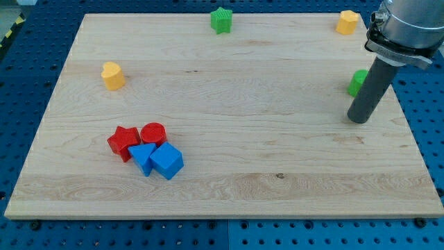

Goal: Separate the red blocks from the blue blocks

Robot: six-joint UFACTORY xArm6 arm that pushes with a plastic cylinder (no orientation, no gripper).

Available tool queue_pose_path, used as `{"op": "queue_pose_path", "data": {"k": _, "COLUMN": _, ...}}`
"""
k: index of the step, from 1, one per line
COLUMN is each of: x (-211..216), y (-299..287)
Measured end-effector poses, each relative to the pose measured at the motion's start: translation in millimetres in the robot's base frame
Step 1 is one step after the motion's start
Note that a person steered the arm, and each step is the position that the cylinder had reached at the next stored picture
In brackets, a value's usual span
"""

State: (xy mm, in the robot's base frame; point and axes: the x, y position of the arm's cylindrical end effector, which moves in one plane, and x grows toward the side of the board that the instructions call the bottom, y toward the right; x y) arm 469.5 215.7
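Note:
A red star block (123, 142) and a red round block (153, 133) sit side by side at the board's lower left. Touching them from below are a blue triangular block (142, 158) and a blue cube (167, 161). All four form one tight cluster. My tip (359, 119) rests on the board at the view's right, far from the cluster, with the dark rod rising up to the arm at the top right corner.
A yellow block (112, 76) lies at the upper left. A green star block (221, 20) is at the top edge's middle. A yellow block (347, 22) is at the top right. A green block (357, 82) is partly hidden behind the rod. The wooden board (277, 173) sits on a blue pegboard.

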Motion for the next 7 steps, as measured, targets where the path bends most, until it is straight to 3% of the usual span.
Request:
{"op": "queue_pose_path", "data": {"k": 1, "x": -4, "y": -3}}
{"op": "queue_pose_path", "data": {"k": 5, "x": -9, "y": -246}}
{"op": "queue_pose_path", "data": {"k": 7, "x": -9, "y": -336}}
